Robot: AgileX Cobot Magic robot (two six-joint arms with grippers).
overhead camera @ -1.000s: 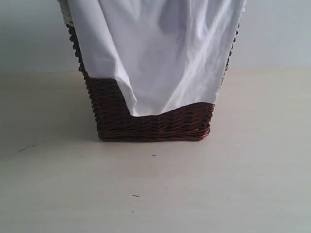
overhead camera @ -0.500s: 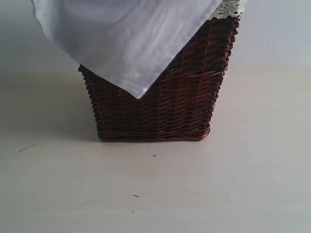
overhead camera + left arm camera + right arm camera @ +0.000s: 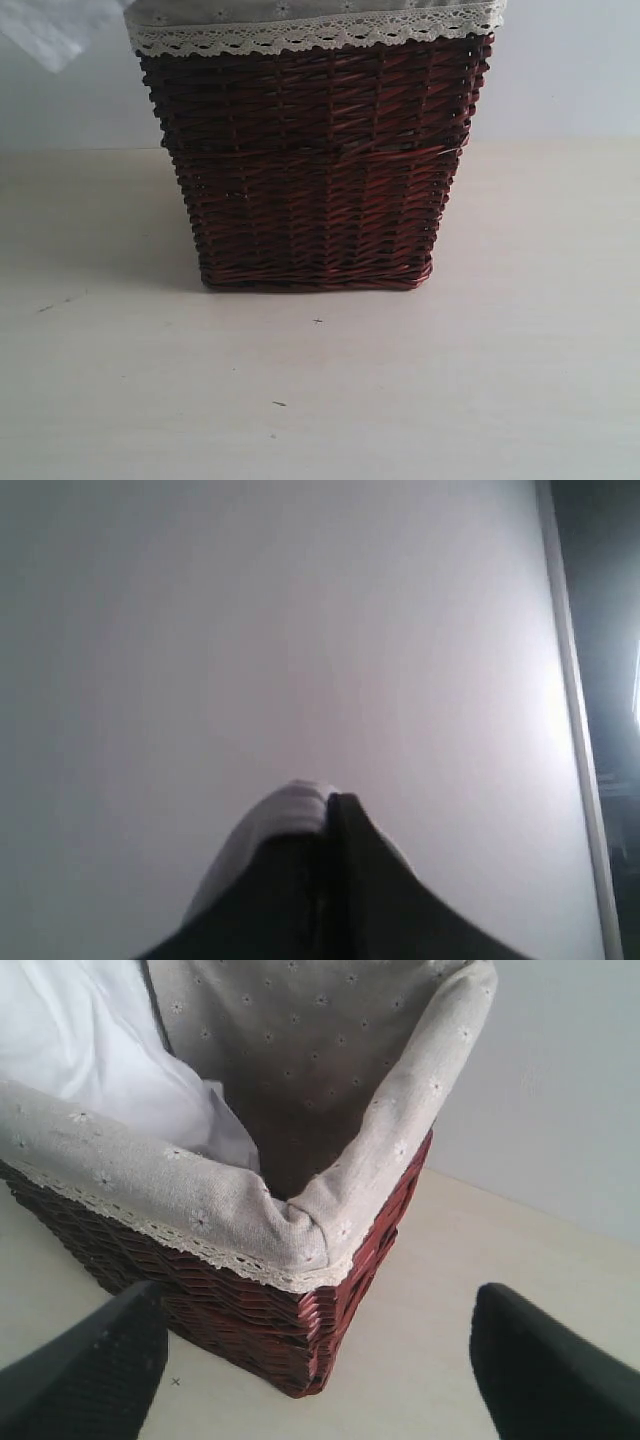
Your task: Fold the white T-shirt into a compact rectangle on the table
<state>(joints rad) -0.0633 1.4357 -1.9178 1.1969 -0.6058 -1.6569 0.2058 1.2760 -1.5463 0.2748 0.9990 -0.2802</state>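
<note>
Only a corner of the white T-shirt (image 3: 45,35) shows in the exterior view, hanging in the air at the top left, above the table (image 3: 320,390). More white cloth lies inside the basket in the right wrist view. My left gripper (image 3: 328,802) is shut, with a fold of white cloth (image 3: 296,808) pinched at its tip against a pale wall. My right gripper (image 3: 320,1365) stands open above the table, near a corner of the basket, holding nothing. Neither arm appears in the exterior view.
A dark brown wicker basket (image 3: 310,170) with a lace-edged cloth liner (image 3: 300,30) stands on the middle of the table. Small dark specks (image 3: 318,321) dot the tabletop in front of it. A pale wall rises behind.
The white T-shirt, which hung over the basket's front, has been drawn up and to the left, baring the wicker front and the lace rim.
</note>
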